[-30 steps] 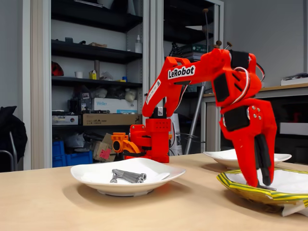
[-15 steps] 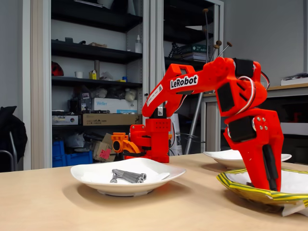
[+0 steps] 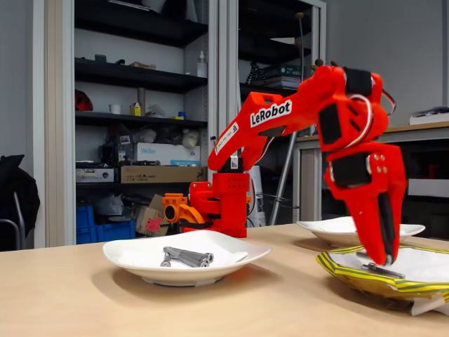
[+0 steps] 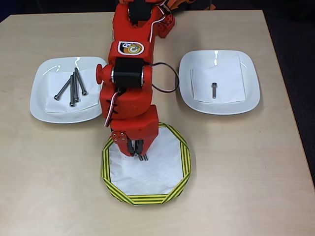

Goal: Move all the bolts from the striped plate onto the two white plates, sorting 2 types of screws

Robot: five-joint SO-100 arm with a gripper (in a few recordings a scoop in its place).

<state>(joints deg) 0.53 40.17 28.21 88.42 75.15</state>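
My orange gripper (image 3: 384, 261) (image 4: 140, 155) points down over the striped plate (image 3: 351, 276) (image 4: 145, 199), shut on a grey bolt (image 3: 382, 269) (image 4: 143, 158) held crosswise at its tips, just above the plate's white inside. Several long bolts (image 4: 73, 87) (image 3: 186, 257) lie together on the left white plate (image 4: 40, 105) (image 3: 140, 267). One short bolt (image 4: 214, 90) lies on the right white plate (image 4: 248, 93), which sits behind the striped plate in the fixed view (image 3: 330, 228). The arm hides the striped plate's far part in the overhead view.
The arm's base (image 3: 219, 203) stands at the table's back edge between the two white plates. Bare wood table (image 4: 236, 172) surrounds the plates. Shelves and a cabinet stand behind the table in the fixed view.
The gripper dipped lower into the striped plate, then rose a little; a bolt now shows at its tips, lifted off the plate.
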